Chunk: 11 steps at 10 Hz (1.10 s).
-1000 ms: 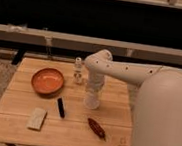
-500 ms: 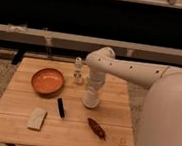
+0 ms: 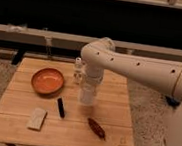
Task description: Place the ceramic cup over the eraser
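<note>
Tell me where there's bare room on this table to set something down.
Bare wood lies on the right side of the table, past the cup under the gripper, and along the front edge between the beige block and the brown pointed thing. It is crowded between the bowl, bottle, cup and eraser.

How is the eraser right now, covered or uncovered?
Uncovered. The eraser lies bare on the table; the cup is apart, to its right, under the gripper above the table's middle.
</note>
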Tool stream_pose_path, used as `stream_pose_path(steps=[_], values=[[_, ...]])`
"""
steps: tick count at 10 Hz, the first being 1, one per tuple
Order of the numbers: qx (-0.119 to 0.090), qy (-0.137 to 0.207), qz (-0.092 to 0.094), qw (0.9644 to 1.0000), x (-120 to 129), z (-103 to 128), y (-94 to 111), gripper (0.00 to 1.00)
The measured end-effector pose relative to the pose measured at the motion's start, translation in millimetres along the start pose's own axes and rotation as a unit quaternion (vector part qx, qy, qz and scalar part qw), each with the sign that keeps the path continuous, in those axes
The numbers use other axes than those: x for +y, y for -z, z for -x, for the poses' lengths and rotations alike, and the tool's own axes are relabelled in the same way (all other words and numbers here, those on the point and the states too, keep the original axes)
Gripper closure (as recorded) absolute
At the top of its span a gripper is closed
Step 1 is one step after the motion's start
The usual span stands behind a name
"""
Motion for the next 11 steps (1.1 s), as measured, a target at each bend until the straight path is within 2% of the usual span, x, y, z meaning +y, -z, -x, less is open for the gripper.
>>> stream_pose_path(steps=[2, 4, 7, 11], values=[[0.002, 0.047, -0.013, 0.9988, -8.3, 37.0, 26.3, 1.0], [0.0, 0.084, -0.026, 0.9961, -16.3, 59.5, 40.1, 1.0], [-0.008, 0.128, -0.037, 0.9911, -30.0, 78.2, 34.6, 1.0], [-0.007, 0.157, -0.042, 0.9866, -46.5, 83.9, 15.9, 1.0]])
